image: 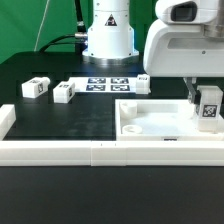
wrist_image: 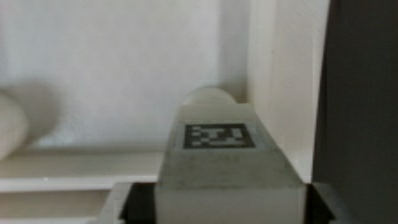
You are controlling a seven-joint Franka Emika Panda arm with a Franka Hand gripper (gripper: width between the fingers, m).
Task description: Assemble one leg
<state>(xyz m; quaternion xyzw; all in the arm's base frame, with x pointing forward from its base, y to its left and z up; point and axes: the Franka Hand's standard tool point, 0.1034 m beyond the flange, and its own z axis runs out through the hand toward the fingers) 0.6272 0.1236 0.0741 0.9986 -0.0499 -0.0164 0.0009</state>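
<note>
My gripper (image: 204,99) is shut on a leg (image: 209,107), a small white block with a black-and-white tag on its face. It holds the leg upright over the right end of the large white square panel (image: 160,122), at the exterior view's right. In the wrist view the leg (wrist_image: 221,150) runs out from between the dark fingers (wrist_image: 143,206), with its rounded tip near the panel's (wrist_image: 107,80) edge. I cannot tell whether the tip touches the panel.
Three loose legs lie on the black table: two at the back left (image: 36,88) (image: 64,93) and one behind the panel (image: 142,84). The marker board (image: 108,84) lies before the arm's base. White border rails (image: 90,152) line the front and left.
</note>
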